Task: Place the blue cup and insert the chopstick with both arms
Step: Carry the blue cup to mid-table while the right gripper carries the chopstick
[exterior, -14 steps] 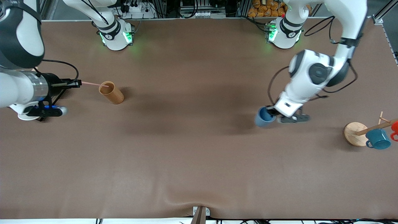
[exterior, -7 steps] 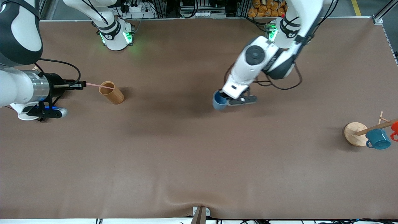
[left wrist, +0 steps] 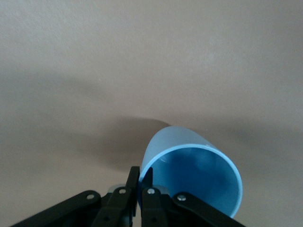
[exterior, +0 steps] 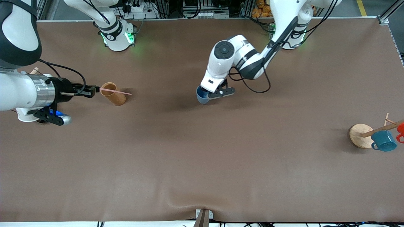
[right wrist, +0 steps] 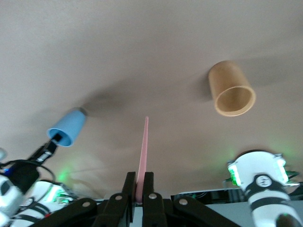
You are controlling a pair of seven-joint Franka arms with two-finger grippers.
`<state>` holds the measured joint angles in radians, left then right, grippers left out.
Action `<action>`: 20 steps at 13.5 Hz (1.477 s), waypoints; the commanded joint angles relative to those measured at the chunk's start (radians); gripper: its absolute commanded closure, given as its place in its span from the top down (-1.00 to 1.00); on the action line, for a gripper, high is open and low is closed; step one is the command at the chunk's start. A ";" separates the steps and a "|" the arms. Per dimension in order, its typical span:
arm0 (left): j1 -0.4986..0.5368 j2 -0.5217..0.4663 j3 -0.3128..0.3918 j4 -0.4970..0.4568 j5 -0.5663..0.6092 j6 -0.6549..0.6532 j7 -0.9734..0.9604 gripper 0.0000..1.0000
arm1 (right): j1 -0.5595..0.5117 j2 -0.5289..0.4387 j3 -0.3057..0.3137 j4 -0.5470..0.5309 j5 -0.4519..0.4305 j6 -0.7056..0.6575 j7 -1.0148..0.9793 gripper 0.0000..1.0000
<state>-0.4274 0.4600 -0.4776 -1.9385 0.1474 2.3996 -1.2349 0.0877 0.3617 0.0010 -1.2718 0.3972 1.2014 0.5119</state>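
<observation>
My left gripper (exterior: 205,93) is shut on the wall of the blue cup (exterior: 201,96) and holds it tilted over the middle of the table. In the left wrist view one finger is inside the blue cup (left wrist: 194,172) and one outside, at the left gripper (left wrist: 140,176). My right gripper (exterior: 94,91) is shut on the pink chopstick (exterior: 115,91), held pointing steeply down, off to the side of the brown wooden cup (exterior: 113,94). The right wrist view shows the chopstick (right wrist: 143,149) in the right gripper (right wrist: 140,182), with the blue cup (right wrist: 68,126) farther off.
The brown wooden cup (right wrist: 232,90) stands toward the right arm's end. A wooden mug rack with a round base (exterior: 359,136), a teal mug (exterior: 383,141) and a red mug (exterior: 401,129) stands at the left arm's end.
My left arm has carried the blue cup from the left arm's end to over the table's middle. My right gripper has moved the chopstick toward the middle, so its tip now shows past the wooden cup in the front view.
</observation>
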 commanded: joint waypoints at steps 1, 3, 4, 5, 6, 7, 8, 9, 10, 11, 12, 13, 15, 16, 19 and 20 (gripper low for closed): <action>-0.025 0.045 0.010 0.043 0.076 -0.017 -0.089 -1.00 | 0.049 -0.009 -0.003 -0.032 0.046 0.049 0.114 -1.00; -0.025 0.052 0.010 0.044 0.089 -0.017 -0.123 -0.69 | 0.076 -0.007 -0.003 -0.038 0.052 0.066 0.170 -1.00; -0.024 0.049 0.010 0.043 0.089 -0.019 -0.132 -0.14 | 0.086 -0.007 -0.003 -0.041 0.054 0.067 0.187 -1.00; -0.021 0.045 0.010 0.043 0.090 -0.019 -0.144 0.99 | 0.093 -0.009 -0.003 -0.050 0.055 0.073 0.195 -1.00; -0.019 0.037 0.011 0.043 0.089 -0.023 -0.150 1.00 | 0.095 -0.010 -0.003 -0.057 0.055 0.082 0.195 -1.00; -0.013 0.010 0.010 0.043 0.090 -0.058 -0.152 1.00 | 0.104 -0.012 -0.001 -0.069 0.058 0.090 0.209 -1.00; -0.008 -0.022 0.010 0.049 0.090 -0.109 -0.150 1.00 | 0.112 -0.013 -0.001 -0.078 0.069 0.102 0.233 -1.00; -0.007 -0.059 0.010 0.065 0.090 -0.164 -0.152 1.00 | 0.116 -0.016 -0.001 -0.093 0.104 0.121 0.266 -1.00; -0.004 -0.093 0.011 0.087 0.087 -0.225 -0.150 1.00 | 0.121 -0.020 -0.001 -0.110 0.130 0.144 0.299 -1.00; 0.010 -0.119 0.011 0.119 0.083 -0.285 -0.147 1.00 | 0.132 -0.021 -0.001 -0.125 0.143 0.165 0.331 -1.00; 0.033 -0.142 0.010 0.154 0.078 -0.347 -0.140 1.00 | 0.154 -0.023 -0.001 -0.135 0.144 0.173 0.359 -1.00; 0.050 -0.159 0.008 0.189 0.078 -0.397 -0.137 1.00 | 0.177 -0.024 -0.001 -0.148 0.146 0.196 0.396 -1.00; 0.087 -0.184 0.008 0.246 0.077 -0.473 -0.105 1.00 | 0.233 -0.023 0.001 -0.164 0.160 0.263 0.486 -1.00; 0.117 -0.199 0.008 0.266 0.077 -0.497 -0.074 1.00 | 0.259 -0.018 -0.001 -0.165 0.167 0.292 0.532 -1.00; 0.212 -0.241 0.004 0.308 0.061 -0.548 0.049 1.00 | 0.314 -0.020 0.001 -0.231 0.210 0.388 0.600 -1.00; 0.241 -0.254 0.004 0.322 0.042 -0.566 0.096 1.00 | 0.326 -0.020 -0.001 -0.245 0.221 0.398 0.611 -1.00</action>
<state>-0.2390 0.2330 -0.4640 -1.6462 0.2099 1.8827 -1.2148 0.3991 0.3640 0.0095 -1.4596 0.5737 1.5669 1.0935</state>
